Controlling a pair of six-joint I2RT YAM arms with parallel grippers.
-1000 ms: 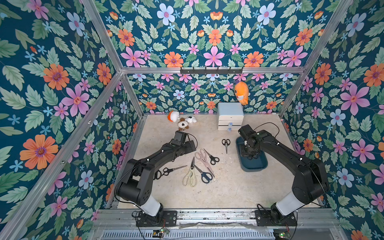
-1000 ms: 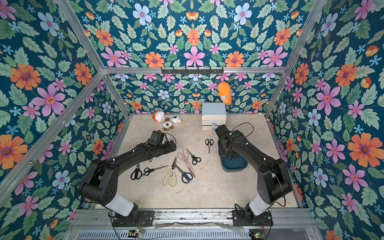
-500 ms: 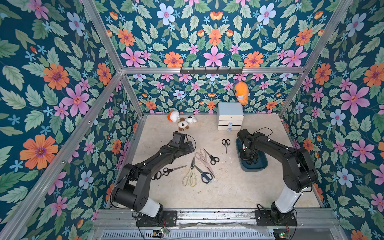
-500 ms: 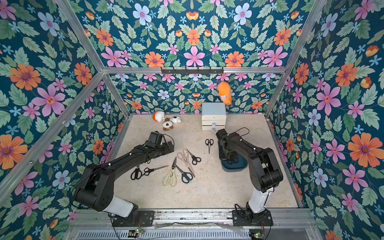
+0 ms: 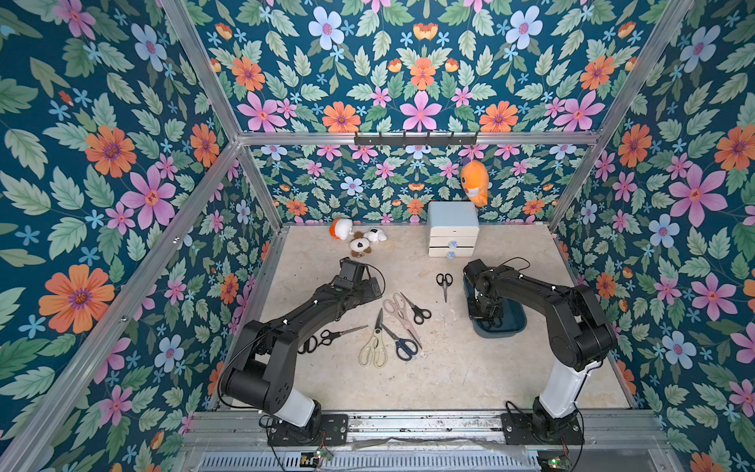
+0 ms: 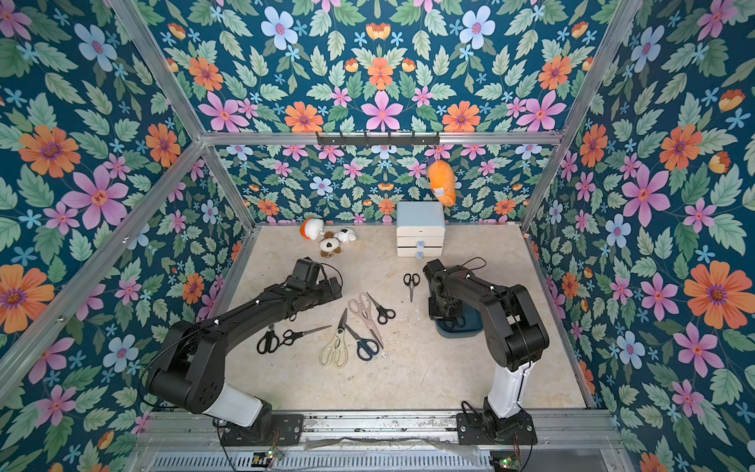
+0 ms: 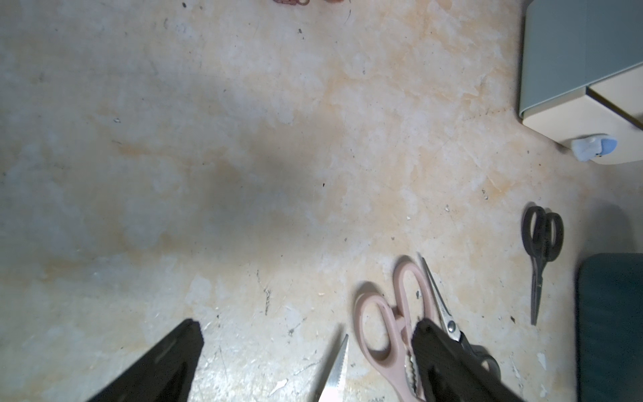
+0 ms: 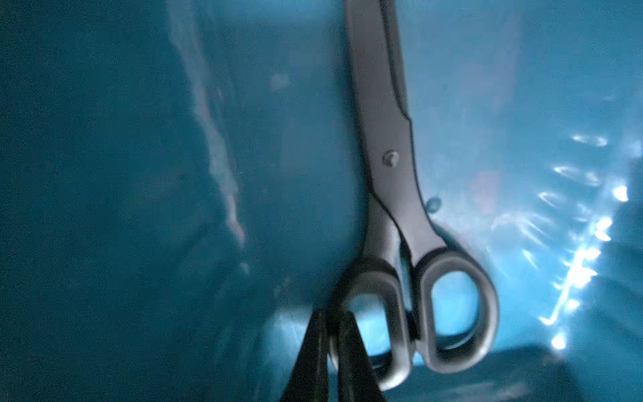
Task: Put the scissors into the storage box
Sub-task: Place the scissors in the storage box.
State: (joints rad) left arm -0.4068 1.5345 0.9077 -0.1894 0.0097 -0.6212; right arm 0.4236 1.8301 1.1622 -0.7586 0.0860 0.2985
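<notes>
The dark teal storage box (image 5: 515,327) (image 6: 474,328) stands on the right of the table. My right gripper (image 5: 484,315) (image 6: 445,314) reaches down into it, shut on one handle ring of a black-handled pair of scissors (image 8: 393,174) that lies along the box floor (image 8: 139,174). Several pairs lie loose mid-table: a small black pair (image 5: 444,284), a pinkish pair (image 5: 398,308), a black pair (image 5: 417,311), a cream kitchen pair (image 5: 374,347), a dark-blue pair (image 5: 402,345) and a black pair (image 5: 339,335). My left gripper (image 5: 374,286) (image 7: 308,330) hovers open and empty beside the pinkish pair (image 7: 382,330).
A white two-drawer cabinet (image 5: 453,229) stands at the back, behind the box. Small plush toys (image 5: 359,239) lie at the back left, and an orange plush (image 5: 474,182) hangs on the back wall. Another black handle (image 5: 308,345) shows partly under my left arm.
My right gripper has moved down and toward the front inside the box with the scissors, its elbow folding in. My left arm has barely shifted.
</notes>
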